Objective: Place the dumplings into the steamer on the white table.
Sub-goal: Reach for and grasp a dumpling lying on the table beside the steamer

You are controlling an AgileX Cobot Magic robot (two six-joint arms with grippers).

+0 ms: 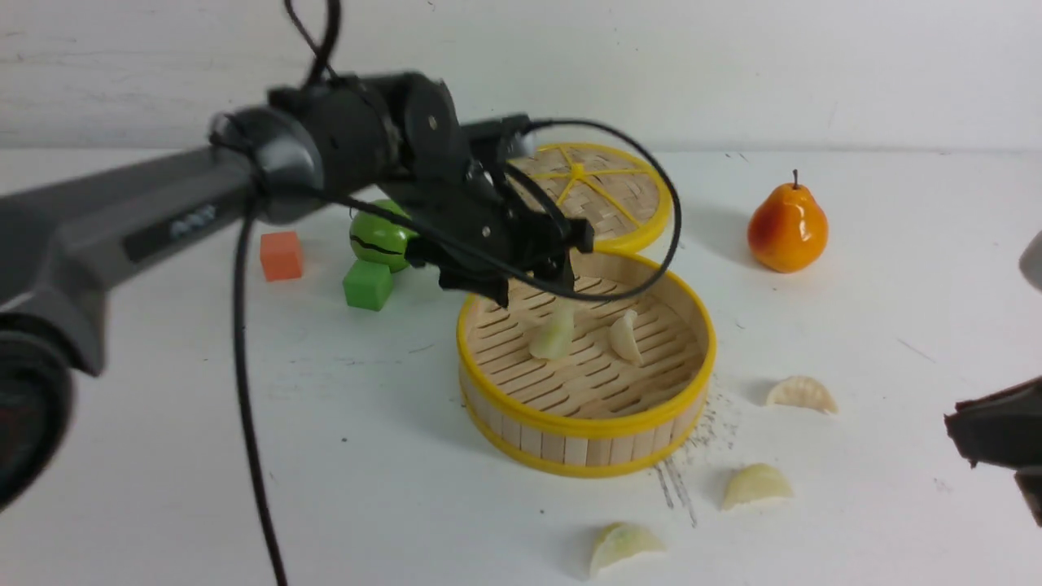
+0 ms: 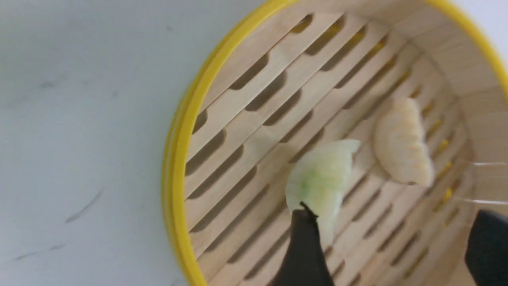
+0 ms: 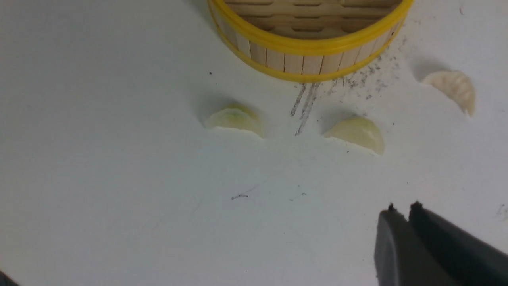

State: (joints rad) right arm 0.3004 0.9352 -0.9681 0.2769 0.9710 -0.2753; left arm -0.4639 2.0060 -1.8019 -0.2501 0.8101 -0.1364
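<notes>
Over the steamer: the left gripper point(image 1: 531, 286) hangs above the slatted floor with its jaws spread wide, grasping nothing.
Steamer point(image 1: 586, 423): upright near the middle of the white table point(image 1: 244, 423), with two dumplings inside.
Greenish dumpling point(image 2: 321, 178): inside the steamer, under the left gripper. It is well apart from the tip of one finger. Whether it touches the tip of the other cannot be told.
Pale dumpling point(image 1: 625, 336): inside the steamer, just to the right of the greenish dumpling.
Right dumpling point(image 1: 802, 394): on the table, right of the steamer and apart from it.
Front-right dumpling point(image 1: 757, 485): on the table, near the dark scratch marks.
Front dumpling point(image 1: 623, 544): on the table before the steamer, faintly green.
Right gripper point(image 3: 401, 208): high over bare table at the right, jaws clenched together on nothing, apart from every dumpling.
Lid point(image 1: 627, 195): flat, directly behind the steamer.
Pear point(image 1: 787, 228): upright, far right.
Left side: orange cube point(image 1: 281, 255), green cube point(image 1: 368, 284) and striped green ball point(image 1: 381, 236), the last two touching.
</notes>
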